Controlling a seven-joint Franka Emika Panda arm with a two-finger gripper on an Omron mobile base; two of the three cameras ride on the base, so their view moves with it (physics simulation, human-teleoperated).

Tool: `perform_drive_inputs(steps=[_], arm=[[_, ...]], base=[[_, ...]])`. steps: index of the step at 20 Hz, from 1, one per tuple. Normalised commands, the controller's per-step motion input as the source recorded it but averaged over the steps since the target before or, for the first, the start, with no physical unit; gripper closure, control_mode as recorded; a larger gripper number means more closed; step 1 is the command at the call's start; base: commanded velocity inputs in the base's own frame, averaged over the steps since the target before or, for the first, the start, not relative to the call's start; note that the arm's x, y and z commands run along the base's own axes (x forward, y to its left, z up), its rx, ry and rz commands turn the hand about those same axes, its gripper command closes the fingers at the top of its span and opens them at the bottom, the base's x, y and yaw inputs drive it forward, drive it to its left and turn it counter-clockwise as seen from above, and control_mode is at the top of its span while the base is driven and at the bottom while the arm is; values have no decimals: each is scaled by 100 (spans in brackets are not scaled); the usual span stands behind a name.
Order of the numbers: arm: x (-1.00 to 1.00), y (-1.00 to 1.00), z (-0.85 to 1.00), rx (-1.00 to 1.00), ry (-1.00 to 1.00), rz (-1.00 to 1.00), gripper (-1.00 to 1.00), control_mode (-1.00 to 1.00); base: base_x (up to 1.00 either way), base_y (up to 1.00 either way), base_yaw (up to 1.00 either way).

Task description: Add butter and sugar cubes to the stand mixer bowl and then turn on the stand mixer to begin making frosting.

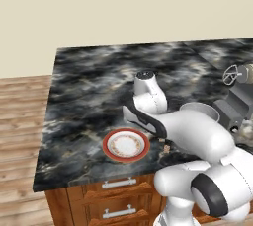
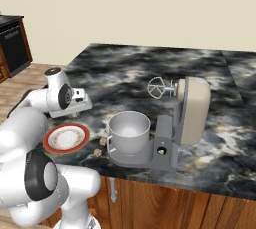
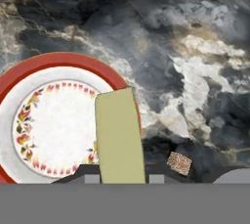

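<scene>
Gripper: the gripper (image 3: pixel 121 179) is closed on the butter (image 3: pixel 119 137), which is clamped at its near end between the two dark fingertips (image 3: pixel 91 179) in the hand view.
Butter: a pale yellow-green stick, seen above the right part of the plate (image 3: pixel 53 130) and reaching past the red rim; whether its far end touches the plate cannot be told.
Plate: a white plate with a red rim and a ring of small floral marks, set near the front edge of the counter (image 1: pixel 89 92), to the left of the mixer (image 2: pixel 180 118).
Sugar cubes: two tan speckled cubes (image 2: pixel 100 146) are seen on the counter between the plate and the mixer base in the right base view; one cube lies just beside the plate in the hand view.
Bowl: the metal bowl (image 2: pixel 129 132) is seated on the round grey base of the mixer, upright and open at the top.
Mixer: the beige head is tilted back, so that the wire whisk (image 2: pixel 157 88) is held clear of the bowl, above and behind it.
Arm: the arm (image 1: pixel 197 141) is stretched over the counter's front edge, with the hand above the plate.
Cabinet: wooden drawers (image 1: pixel 118 195) with metal handles are seen below the counter.
</scene>
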Motion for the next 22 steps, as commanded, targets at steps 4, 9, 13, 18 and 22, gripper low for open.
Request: perform_drive_inputs(steps=[4, 9, 13, 18, 22], arm=[[0, -63, 62, 0, -3, -1, 100, -100], [0, -77, 31, 1, 0, -7, 100, -100], [-1, -83, 5, 0, 0, -15, 100, -100], [-8, -72, 14, 0, 0, -15, 100, -100], [-10, -70, 5, 1, 3, -16, 100, -100]], base=[[0, 0, 0], [0, 0, 0], [0, 0, 0], [0, 0, 0], [0, 0, 0]])
